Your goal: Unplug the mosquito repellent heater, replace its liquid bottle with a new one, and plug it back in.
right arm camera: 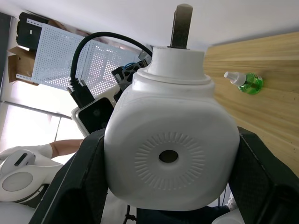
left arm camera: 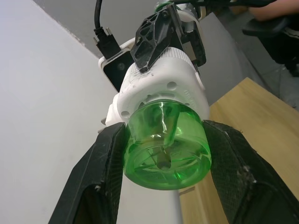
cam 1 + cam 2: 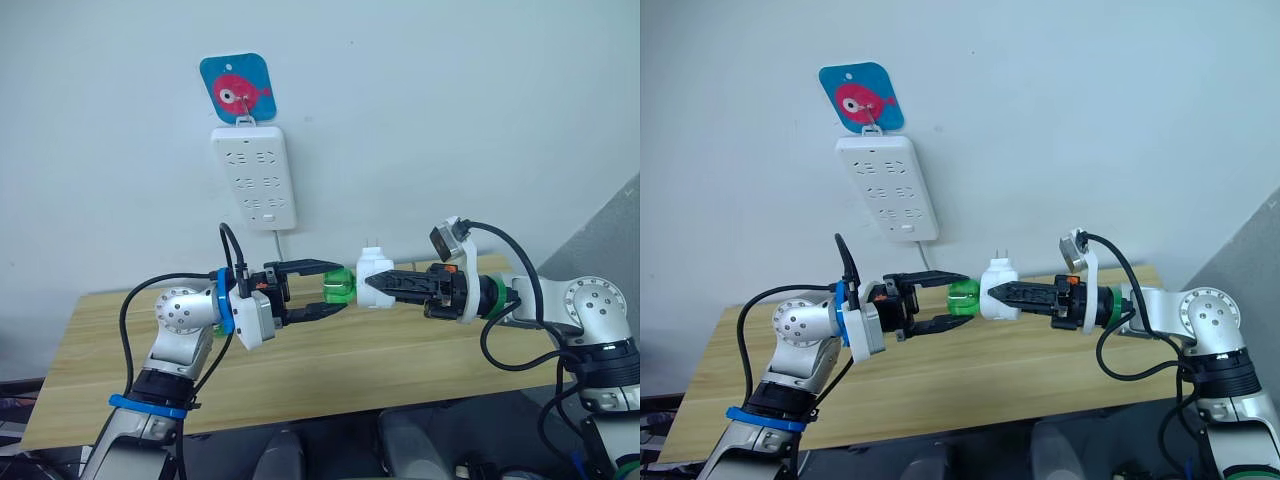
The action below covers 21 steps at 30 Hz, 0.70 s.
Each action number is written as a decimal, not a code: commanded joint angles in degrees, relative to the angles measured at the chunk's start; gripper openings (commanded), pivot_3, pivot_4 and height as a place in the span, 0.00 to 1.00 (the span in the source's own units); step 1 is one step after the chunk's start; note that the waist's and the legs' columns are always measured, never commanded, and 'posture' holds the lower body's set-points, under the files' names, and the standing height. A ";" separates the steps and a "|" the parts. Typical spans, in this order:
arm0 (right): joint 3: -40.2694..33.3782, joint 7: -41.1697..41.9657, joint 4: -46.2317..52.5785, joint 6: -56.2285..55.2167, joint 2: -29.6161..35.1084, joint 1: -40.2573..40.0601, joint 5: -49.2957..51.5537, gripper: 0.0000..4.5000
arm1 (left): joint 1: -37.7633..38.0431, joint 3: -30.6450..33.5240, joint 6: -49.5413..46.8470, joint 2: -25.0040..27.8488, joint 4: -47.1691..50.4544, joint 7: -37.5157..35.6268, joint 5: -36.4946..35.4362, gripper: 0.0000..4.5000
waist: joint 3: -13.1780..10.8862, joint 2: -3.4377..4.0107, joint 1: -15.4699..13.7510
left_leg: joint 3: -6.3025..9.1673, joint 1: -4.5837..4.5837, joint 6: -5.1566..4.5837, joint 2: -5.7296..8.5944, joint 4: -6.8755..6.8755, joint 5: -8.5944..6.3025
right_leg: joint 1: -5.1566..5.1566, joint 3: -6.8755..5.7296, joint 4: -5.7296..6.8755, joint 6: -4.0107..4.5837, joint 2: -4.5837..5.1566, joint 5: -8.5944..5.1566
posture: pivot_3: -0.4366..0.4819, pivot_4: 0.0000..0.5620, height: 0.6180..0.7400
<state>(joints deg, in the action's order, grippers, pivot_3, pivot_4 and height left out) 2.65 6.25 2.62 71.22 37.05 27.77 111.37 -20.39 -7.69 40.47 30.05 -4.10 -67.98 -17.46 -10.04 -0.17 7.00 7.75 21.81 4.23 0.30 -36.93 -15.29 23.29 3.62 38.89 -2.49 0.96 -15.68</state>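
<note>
The mosquito repellent heater (image 3: 373, 278), a small white rounded unit, is held in the air above the wooden table (image 3: 400, 370). Its two prongs (image 3: 368, 250) point up. My right gripper (image 3: 366, 286) is shut on its sides; the right wrist view shows its round vent hole (image 1: 168, 157) between my black fingers (image 1: 79, 186). A green liquid bottle (image 2: 166, 149) sticks out of the heater (image 2: 161, 84) toward my left arm. My left gripper (image 3: 338, 288) is closed on that bottle, one finger (image 2: 100, 177) on each side. A second green bottle (image 1: 245, 81) with a white tip stands on the table.
A long white power strip (image 3: 254, 175) hangs on the wall from a blue fish-patterned hook (image 3: 237, 90), its cable dropping behind the table. A person's hand (image 1: 70, 147) and a perforated white panel (image 1: 60, 56) show behind my left arm.
</note>
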 commanded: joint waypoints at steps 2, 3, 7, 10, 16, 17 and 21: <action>-1.09 2.02 4.29 0.72 1.45 1.39 1.63 0.68 | 2.09 -1.10 -27.74 7.99 12.20 1.76 -10.16 0.49 | 0.00 0.00 0.72 | 0.04 0.01 -0.02 -0.01 0.02 -0.01 | 0.00 -0.01 0.04 -0.02 0.00 -0.01 | 0.29 0.25 1.00; -1.02 2.23 4.60 0.75 1.68 1.47 1.63 0.68 | 2.06 -1.12 -34.98 9.70 14.45 3.22 -12.15 0.49 | 0.00 0.00 0.92 | 0.04 0.00 -0.04 0.00 0.02 -0.02 | 0.00 -0.01 0.04 -0.03 0.00 -0.02 | 0.29 0.25 1.00; -0.43 3.60 5.44 1.16 3.00 2.29 1.63 0.68 | -3.52 -0.50 -72.99 18.11 19.54 9.46 -30.65 0.49 | 0.00 0.00 1.08 | 0.09 0.00 -0.07 0.00 0.00 -0.04 | 0.00 -0.05 0.07 -0.28 -0.01 -0.17 | 0.30 0.24 1.00; 0.18 4.60 5.86 1.25 3.70 2.68 1.63 0.68 | -9.19 -1.18 -92.49 21.84 17.58 10.28 -39.19 0.49 | -0.01 -0.01 1.20 | 0.07 -0.02 -0.09 -0.01 0.00 -0.05 | 0.00 -0.06 0.06 -0.32 -0.04 -0.19 | 0.30 0.24 1.00; 0.71 5.72 6.19 0.96 4.77 2.27 1.63 0.68 | -11.24 -0.52 -96.70 22.65 17.05 8.05 -38.16 0.49 | -0.01 -0.02 1.24 | 0.00 -0.01 -0.20 -0.03 0.01 -0.12 | 0.03 -0.02 0.01 -0.33 -0.09 -0.21 | 0.30 0.24 1.00; 0.72 5.87 6.25 0.89 4.97 2.04 1.63 0.68 | -9.95 -0.59 -94.18 23.27 18.25 6.29 -36.36 0.66 | -0.01 -0.01 1.27 | -0.01 -0.01 -0.20 -0.04 0.02 -0.12 | 0.04 -0.01 0.01 -0.32 -0.09 -0.21 | 0.30 0.24 1.00; 0.88 6.41 6.20 0.56 5.78 1.49 1.63 0.68 | -5.15 2.05 -82.56 22.15 20.43 3.75 -29.64 0.92 | -0.03 -0.02 1.07 | -0.10 -0.05 -0.20 -0.05 0.06 -0.12 | 0.12 0.10 0.05 -0.09 -0.09 -0.09 | 0.30 0.25 1.00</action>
<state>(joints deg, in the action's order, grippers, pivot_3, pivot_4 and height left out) 4.62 11.11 6.75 72.04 42.76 29.16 111.02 -25.62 -8.18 -47.58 52.49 14.93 -63.08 -49.79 -10.07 -0.19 8.07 7.65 21.79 4.03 0.24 -36.89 -15.41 23.41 3.71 38.92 -2.60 0.86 -15.78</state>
